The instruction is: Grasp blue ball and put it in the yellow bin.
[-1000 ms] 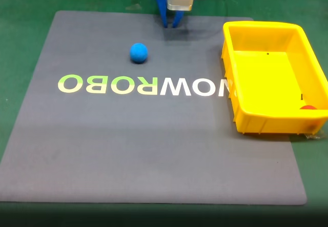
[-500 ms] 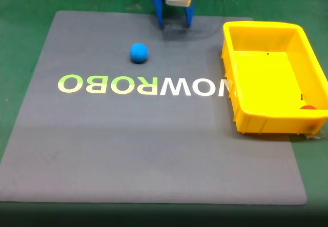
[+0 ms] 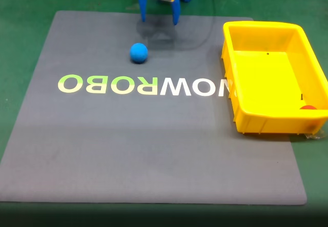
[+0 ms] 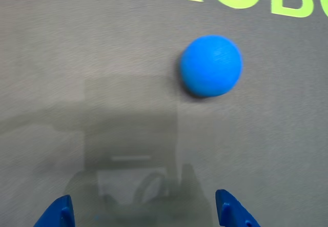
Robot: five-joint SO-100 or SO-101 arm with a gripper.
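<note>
Nearest in the wrist view, the claw (image 4: 144,214) shows as two blue fingertips (image 4: 57,214) spread wide with nothing between them. Beyond them the blue ball (image 4: 210,65) sits loose on the grey mat (image 4: 77,58), ahead and off to the right of the gap's centre line, just short of the printed lettering (image 4: 287,1).

In the fixed view the ball (image 3: 139,53) lies well apart from the yellow bin (image 3: 241,99), which holds a small red-orange object (image 3: 307,107) in its near corner.

The likely failure: with the ball off-centre, one finger could strike it before the other closes, and a sphere on a flat mat would roll away. A descent that is too shallow could also pinch it above its widest part and squirt it out.
</note>
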